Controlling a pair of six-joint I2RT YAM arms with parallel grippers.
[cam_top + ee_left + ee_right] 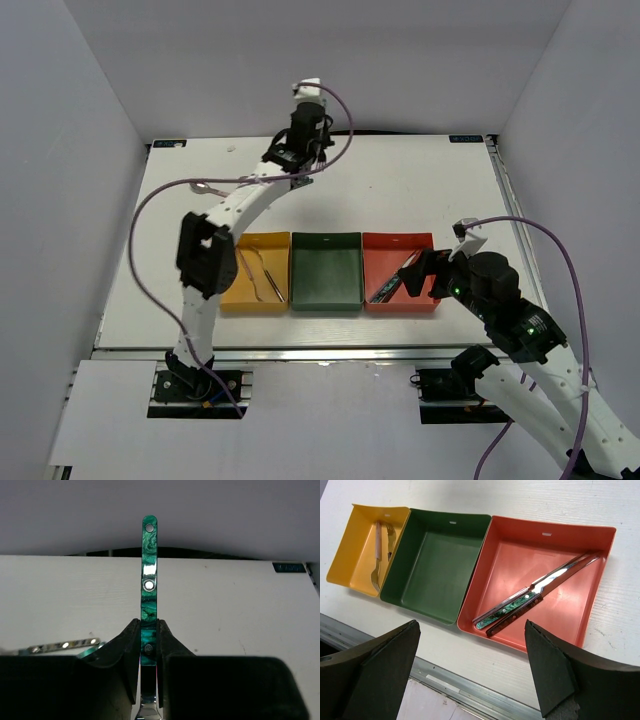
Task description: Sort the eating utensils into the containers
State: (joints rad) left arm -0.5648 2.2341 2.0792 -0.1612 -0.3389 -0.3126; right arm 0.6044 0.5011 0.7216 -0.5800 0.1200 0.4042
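Note:
My left gripper (148, 630) is shut on a utensil with a teal marbled handle (149, 575). The handle stands up between the jaws, and the silver head below is mostly hidden. This is over the far part of the table. Another utensil (60, 645) lies on the table to its left, also seen as a utensil (205, 187) from above. The yellow tray (350, 555) holds a pink-handled fork and a dark-handled fork. The green tray (440, 565) sits in the middle. The red tray (570, 610) holds three knives (535, 592). My right gripper (471, 645) hangs open above the red tray's near edge.
The three trays (326, 270) stand in a row near the table's front. A metal rail (450, 685) runs along the front edge. White walls close in the back and both sides. The left arm's cable (150, 215) loops over the table's left part.

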